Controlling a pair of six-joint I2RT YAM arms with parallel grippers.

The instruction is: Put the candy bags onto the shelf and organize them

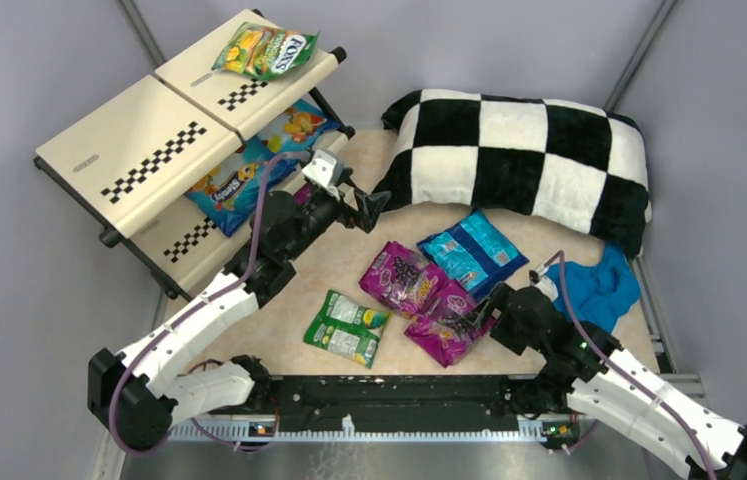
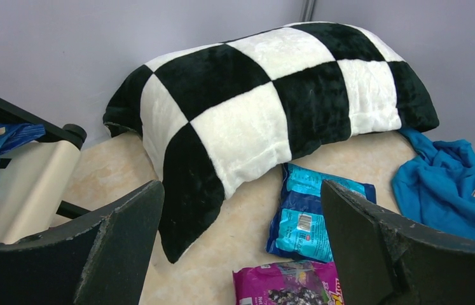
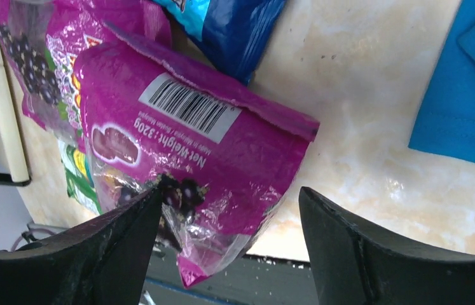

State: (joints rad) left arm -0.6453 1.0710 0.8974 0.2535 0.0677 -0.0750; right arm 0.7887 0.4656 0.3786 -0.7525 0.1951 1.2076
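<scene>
Your right gripper (image 3: 228,210) hangs with jaws wide astride the near magenta bag (image 3: 222,146), not clamped. That bag overlaps a second magenta bag (image 1: 404,277); a green-white bag (image 1: 347,328) lies to the left, a blue bag (image 1: 472,252) behind, the blue cloth (image 1: 599,285) just right. Farther out, your left gripper (image 1: 371,207) gapes empty between the shelf (image 1: 149,150) and the checkered pillow (image 1: 519,150). Blue bags (image 1: 239,180) sit on the shelf's lower tier, the FOX'S bag (image 1: 267,50) on top.
</scene>
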